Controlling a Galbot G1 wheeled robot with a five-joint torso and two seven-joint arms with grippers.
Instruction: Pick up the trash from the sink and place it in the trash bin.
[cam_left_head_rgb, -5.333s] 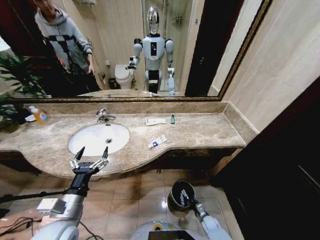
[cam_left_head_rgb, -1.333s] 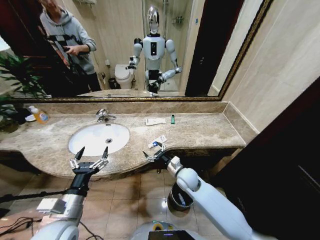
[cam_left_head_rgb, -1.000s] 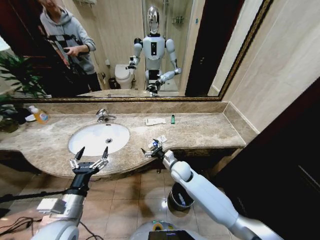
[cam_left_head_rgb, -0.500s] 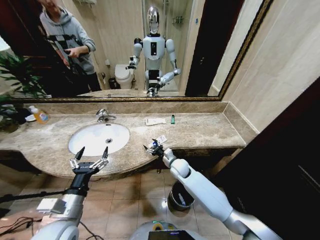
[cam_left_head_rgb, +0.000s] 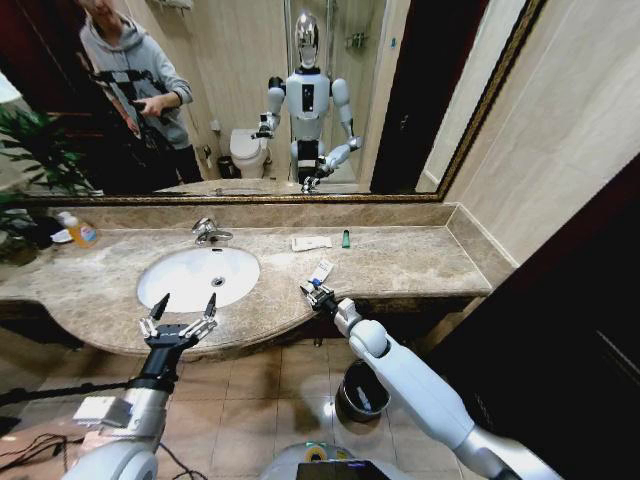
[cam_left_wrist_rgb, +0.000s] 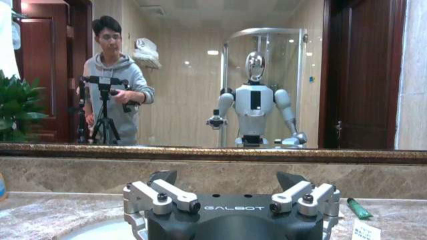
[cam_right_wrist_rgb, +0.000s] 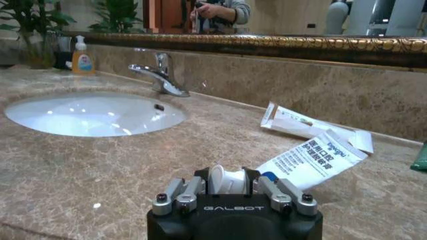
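Up from the trash bin (cam_left_head_rgb: 360, 393) came the right arm, all the way to the counter's front edge, and the right gripper (cam_left_head_rgb: 318, 294) then sat low over the marble with its fingers clamped on the capped end of a white tube (cam_right_wrist_rgb: 301, 159). From the right wrist camera the round white cap was pinched between the two pads, while the tube's flat printed body angled up off the stone beyond them. Compared with a few seconds back, the tube's far end had swung round toward the mirror instead of lying flat by the edge.

Just behind the tube lay the flat white packet (cam_right_wrist_rgb: 313, 126), near the backsplash, with the small green piece (cam_left_head_rgb: 345, 239) beside it. The sink (cam_left_head_rgb: 197, 277) was off to the left of all this, faucet (cam_left_head_rgb: 208, 232) at its back, and a pump bottle (cam_left_head_rgb: 79, 231) stood at the counter's far left end.

Over on the other side, the left gripper (cam_left_head_rgb: 179, 320) hovered in front of the counter edge below the basin, fingers spread wide and holding nothing. Down on the tiled floor, the black bin stood under the right arm.
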